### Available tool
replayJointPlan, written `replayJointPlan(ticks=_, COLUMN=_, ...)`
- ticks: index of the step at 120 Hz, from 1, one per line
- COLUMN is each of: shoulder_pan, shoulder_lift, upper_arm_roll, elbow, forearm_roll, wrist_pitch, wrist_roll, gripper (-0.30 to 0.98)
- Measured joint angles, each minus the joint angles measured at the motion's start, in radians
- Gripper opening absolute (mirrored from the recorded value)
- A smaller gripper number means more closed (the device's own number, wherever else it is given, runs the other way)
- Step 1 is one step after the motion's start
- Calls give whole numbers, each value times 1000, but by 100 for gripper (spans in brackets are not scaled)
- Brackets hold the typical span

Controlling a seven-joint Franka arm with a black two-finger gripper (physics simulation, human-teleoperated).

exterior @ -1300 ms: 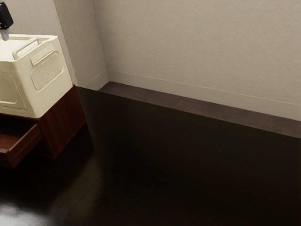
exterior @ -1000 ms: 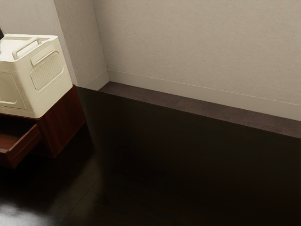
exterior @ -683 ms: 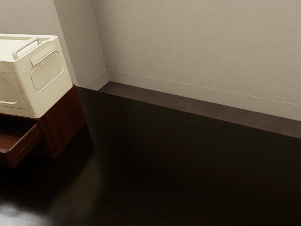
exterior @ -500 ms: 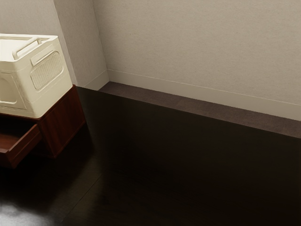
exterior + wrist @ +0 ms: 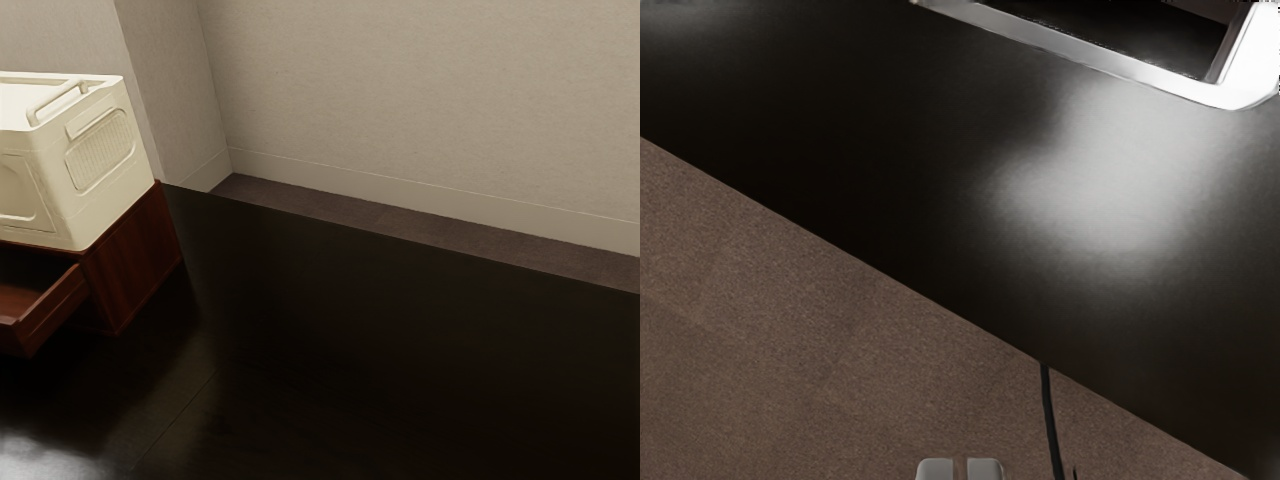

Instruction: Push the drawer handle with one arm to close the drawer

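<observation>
The drawer (image 5: 52,311) of a reddish-brown wooden cabinet (image 5: 130,264) stands pulled out at the exterior view's left, with part of its inside exposed. Its handle cannot be made out. In the wrist view, two grey fingertips of my gripper (image 5: 960,469) stand close together with only a thin gap and nothing visible between them. Below my hand are the dark tabletop's edge and brown floor; I see no contact with the drawer.
A cream box (image 5: 75,180) with a raised top handle rests on the cabinet. The dark table (image 5: 400,350) runs toward the walls. In the wrist view, a shiny pale frame (image 5: 1120,65) lies on the tabletop, and a black cable (image 5: 1049,420) hangs by the table edge.
My gripper has moved from over the cream box off toward the exterior view's left. The drawer and the box have stayed where they were.
</observation>
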Motion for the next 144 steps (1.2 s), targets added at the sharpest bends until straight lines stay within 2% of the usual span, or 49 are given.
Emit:
replayJointPlan(ticks=25, shoulder_pan=-72, shoulder_lift=56, upper_arm_roll=80, elbow=-51, forearm_roll=-7, wrist_pitch=123, wrist_roll=19, gripper=-10)
replayJointPlan(ticks=38, shoulder_pan=-136, shoulder_lift=69, upper_arm_roll=158, elbow=-68, forearm_roll=-15, wrist_pitch=173, wrist_roll=22, gripper=-10)
replayJointPlan(ticks=62, shoulder_pan=-151, shoulder_lift=77, upper_arm_roll=212, elbow=-135, forearm_roll=-18, wrist_pitch=303, wrist_roll=25, gripper=-10)
replayJointPlan(ticks=114, shoulder_pan=-167, shoulder_lift=130, upper_arm_roll=236, elbow=-159, forearm_roll=-3, wrist_pitch=511, wrist_roll=25, gripper=-10)
replayJointPlan(ticks=144, shoulder_pan=-200, shoulder_lift=156, upper_arm_roll=242, elbow=-177, forearm_roll=-17, wrist_pitch=641, wrist_roll=18, gripper=-10)
